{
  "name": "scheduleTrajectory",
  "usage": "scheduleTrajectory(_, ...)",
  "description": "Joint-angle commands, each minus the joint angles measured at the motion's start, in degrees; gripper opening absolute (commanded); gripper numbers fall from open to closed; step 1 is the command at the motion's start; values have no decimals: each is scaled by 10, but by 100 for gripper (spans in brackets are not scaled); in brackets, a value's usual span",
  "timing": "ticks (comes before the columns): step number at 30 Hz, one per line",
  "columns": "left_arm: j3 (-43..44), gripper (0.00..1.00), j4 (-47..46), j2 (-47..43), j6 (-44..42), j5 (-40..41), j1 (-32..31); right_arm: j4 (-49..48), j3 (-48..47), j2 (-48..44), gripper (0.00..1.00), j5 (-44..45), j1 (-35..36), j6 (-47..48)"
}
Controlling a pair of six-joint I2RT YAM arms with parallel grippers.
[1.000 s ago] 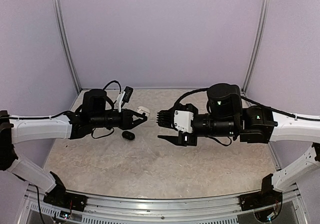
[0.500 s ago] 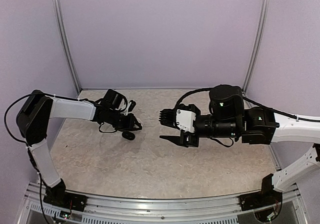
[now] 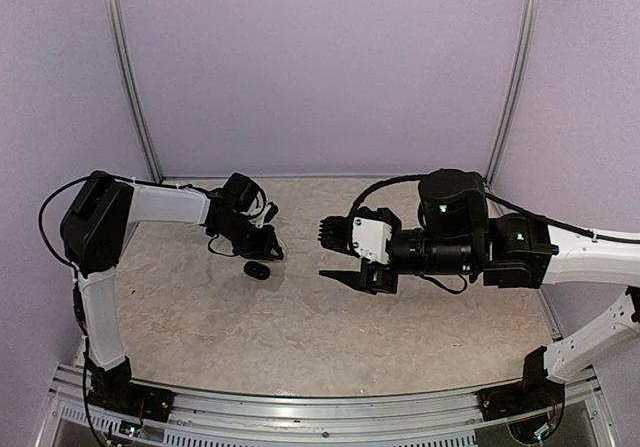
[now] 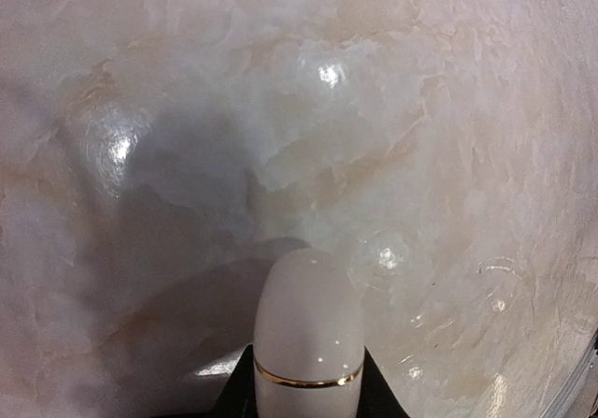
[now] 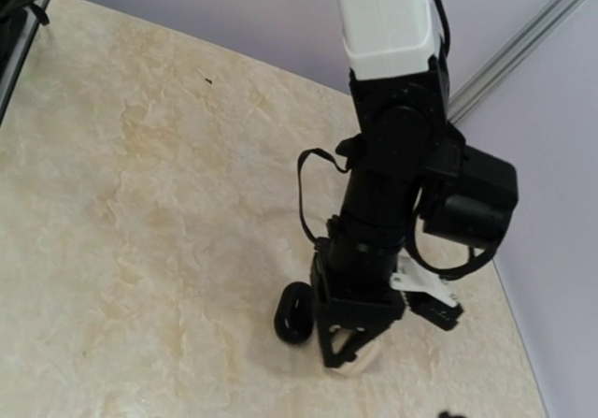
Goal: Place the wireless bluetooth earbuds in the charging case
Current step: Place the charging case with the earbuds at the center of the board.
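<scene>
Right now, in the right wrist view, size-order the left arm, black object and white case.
1. left arm
2. black object
3. white case, unsure: the jaws hide most of it.

**Two cases left of centre, grippers well apart**

The black oval plastic case (image 3: 258, 270) lay on the beige marbled tabletop (image 3: 300, 337), left of centre and toward the far side. Just beside it, on its far side, the left gripper (image 3: 270, 253) pointed down at the table, with the white rounded plastic case with a thin gold band (image 4: 308, 324) between its fingers, close to the surface. The right gripper (image 3: 333, 254) hung to the right, well apart, above the table's middle.
</scene>
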State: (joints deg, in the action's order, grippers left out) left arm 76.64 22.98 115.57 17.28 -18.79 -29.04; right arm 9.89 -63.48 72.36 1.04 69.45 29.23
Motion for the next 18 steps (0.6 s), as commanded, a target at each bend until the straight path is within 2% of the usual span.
scheduleTrajectory(1, 23, 22, 40, 23, -22, 22, 6, -12, 7, -8, 63, 5, -4, -5)
scheduleTrajectory(7, 24, 44, 54, 26, -27, 48, 6, -14, 11, -11, 64, 4, -4, -7)
scheduleTrajectory(12, 27, 58, 61, 9, -28, 73, 7, -20, 16, -15, 64, 2, -7, -14)
scheduleTrajectory(15, 36, 70, 67, -10, -30, 88, 6, -24, 19, -17, 64, 0, -10, -20)
scheduleTrajectory(18, 45, 90, 78, -30, -37, 108, 6, -30, 24, -22, 64, -5, -16, -29)
